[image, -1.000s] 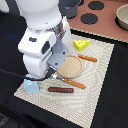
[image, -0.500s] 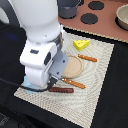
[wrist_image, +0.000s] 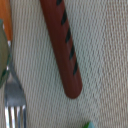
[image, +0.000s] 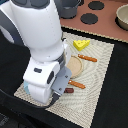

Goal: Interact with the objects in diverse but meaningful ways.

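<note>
We see a yellow cheese wedge [image: 81,44] on the mat; a brown sausage [wrist_image: 61,45] with dark grill marks lies flat.

A beige woven placemat [image: 97,75] lies on a black bench [image: 115,107]. On the mat sits a round tan plate [image: 76,65]. Along the far edge stands a reddish-brown toy stovetop [image: 102,22] with dark round burners [image: 90,19]. On it, a dark pot [image: 70,7] and, at the exterior view's right, a beige bowl [image: 123,17].
</note>
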Motion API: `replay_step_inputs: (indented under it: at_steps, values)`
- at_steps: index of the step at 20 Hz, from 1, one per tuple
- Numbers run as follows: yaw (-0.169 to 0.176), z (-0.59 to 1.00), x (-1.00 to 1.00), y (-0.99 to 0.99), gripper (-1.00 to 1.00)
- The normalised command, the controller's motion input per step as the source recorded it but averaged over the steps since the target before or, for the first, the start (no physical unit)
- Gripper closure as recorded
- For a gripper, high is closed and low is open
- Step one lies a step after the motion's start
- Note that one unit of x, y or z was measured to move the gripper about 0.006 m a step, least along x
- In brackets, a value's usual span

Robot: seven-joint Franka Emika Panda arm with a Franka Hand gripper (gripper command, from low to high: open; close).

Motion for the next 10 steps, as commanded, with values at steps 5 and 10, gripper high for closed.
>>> replay_step_inputs:
  at_steps: [5, 10]
  values:
    - [0.110, 0.12, 0.37, -0.05, -1.00]
    - [0.111, -0.03, 0.10, -0.26, -1.00]
